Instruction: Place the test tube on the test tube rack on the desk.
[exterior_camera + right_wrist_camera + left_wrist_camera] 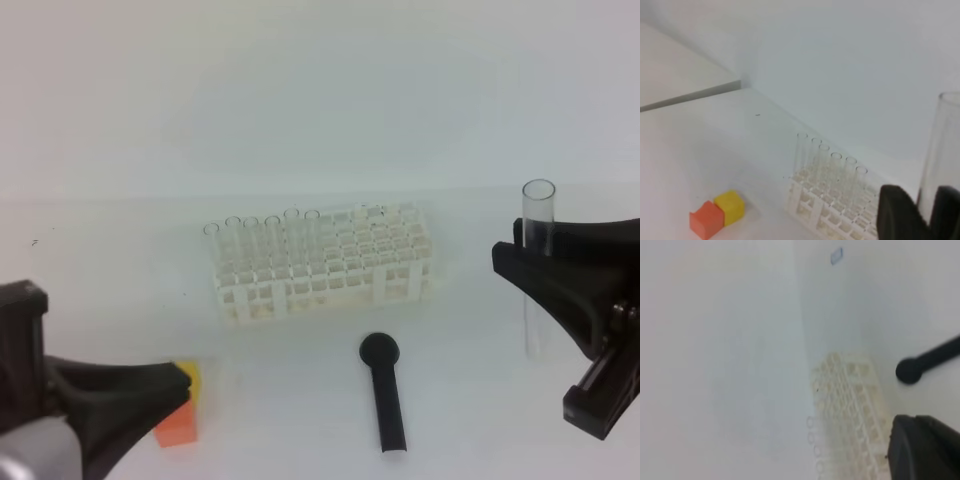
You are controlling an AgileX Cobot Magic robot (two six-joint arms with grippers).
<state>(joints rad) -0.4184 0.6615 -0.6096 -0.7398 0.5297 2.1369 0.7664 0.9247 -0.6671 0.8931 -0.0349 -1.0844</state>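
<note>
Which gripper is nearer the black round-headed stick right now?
Judging from the high view, the right. The black stick lies between them; the left gripper sits low beside the blocks, while the right gripper holds the test tube upright, nearer the stick.

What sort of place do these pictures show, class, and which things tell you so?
Probably a laboratory-style bench: a white test tube rack holding several clear tubes, another test tube upright in the right gripper, all on a plain white desk.

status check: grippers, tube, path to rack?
Right gripper shut on test tube, upright, right of test tube rack. Left gripper shut, empty. Black stick tool before rack, below path.
</note>
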